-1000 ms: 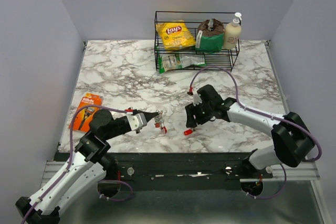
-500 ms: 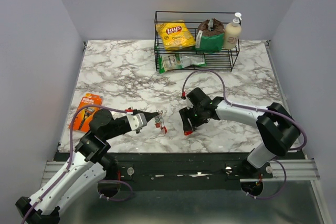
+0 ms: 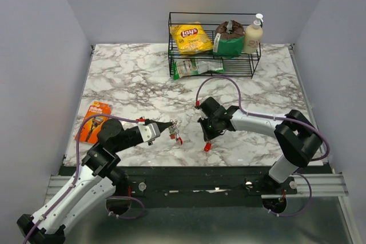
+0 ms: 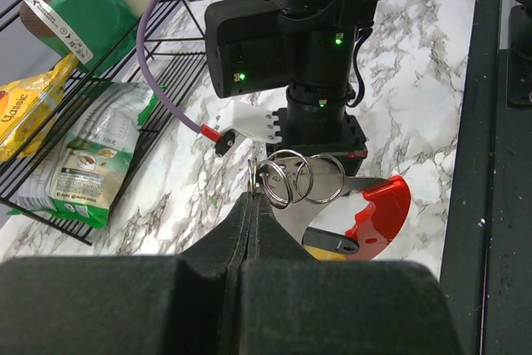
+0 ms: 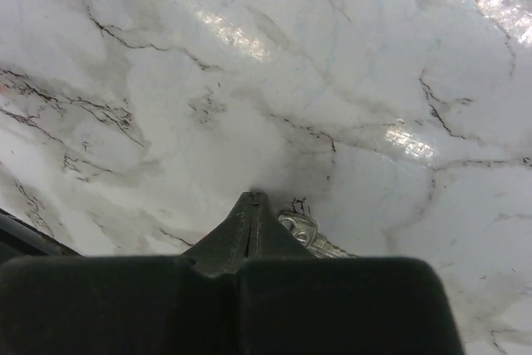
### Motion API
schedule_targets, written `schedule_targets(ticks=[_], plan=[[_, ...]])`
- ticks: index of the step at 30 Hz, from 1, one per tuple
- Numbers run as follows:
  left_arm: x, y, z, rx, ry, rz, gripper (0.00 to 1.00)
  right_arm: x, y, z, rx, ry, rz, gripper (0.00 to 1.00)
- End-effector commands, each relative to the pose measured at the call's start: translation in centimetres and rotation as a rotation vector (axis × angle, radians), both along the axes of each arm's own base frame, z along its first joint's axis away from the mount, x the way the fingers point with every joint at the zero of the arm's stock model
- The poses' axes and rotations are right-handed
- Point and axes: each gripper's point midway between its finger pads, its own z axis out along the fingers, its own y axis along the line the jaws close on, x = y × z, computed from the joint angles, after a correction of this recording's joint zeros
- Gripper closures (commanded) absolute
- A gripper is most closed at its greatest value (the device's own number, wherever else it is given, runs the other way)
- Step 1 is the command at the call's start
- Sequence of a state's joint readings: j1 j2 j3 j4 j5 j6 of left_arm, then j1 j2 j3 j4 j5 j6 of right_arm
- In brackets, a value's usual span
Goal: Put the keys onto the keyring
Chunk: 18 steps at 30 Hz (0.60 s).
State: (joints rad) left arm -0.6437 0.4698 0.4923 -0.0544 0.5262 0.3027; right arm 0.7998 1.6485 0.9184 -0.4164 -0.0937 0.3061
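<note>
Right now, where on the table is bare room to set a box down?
Bare marble: back-left, between wire rack and razor pack; also between rack and right arm. Crowded: front centre, left gripper with keyring facing right gripper.

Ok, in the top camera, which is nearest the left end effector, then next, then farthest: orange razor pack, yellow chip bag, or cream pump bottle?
1. The orange cardboard razor pack, to the left end effector's left.
2. The yellow foil chip bag, in the black wire rack's left end.
3. The cream plastic pump bottle, at the rack's right end.
</note>
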Motion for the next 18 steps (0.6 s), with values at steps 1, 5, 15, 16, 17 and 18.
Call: schedule_targets(ticks=[1,5,15,16,17,18], plan=[[0.2,0.2,0.4,-0.014,-0.021,0.021,1.00,0.1,-1.8,1.4,-0.044,-0.065,-0.038,0.99],[0.2,0.2,0.6,-0.018,-0.024,0.021,1.00,-0.2,-2.0,3.3,0.011,-0.104,-0.058,0.99],[0.1,0.2,0.6,-0.019,-0.025,0.012,1.00,-2.8,-2.8,2.6,0.039,-0.028,-0.060,0.38],[0.0,0.1,0.6,-0.018,-0.025,0.009,1.00,-3.1,-3.0,2.3,0.024,-0.010,-0.062,0.37],[0.0,0.1,0.7,-0.020,-0.026,0.009,1.00,-3.3,-3.1,2.1,0.016,0.000,-0.066,0.36],[0.0,0.1,0.7,-0.020,-0.026,0.007,1.00,-3.4,-3.2,2.0,0.005,0.007,-0.071,0.33]])
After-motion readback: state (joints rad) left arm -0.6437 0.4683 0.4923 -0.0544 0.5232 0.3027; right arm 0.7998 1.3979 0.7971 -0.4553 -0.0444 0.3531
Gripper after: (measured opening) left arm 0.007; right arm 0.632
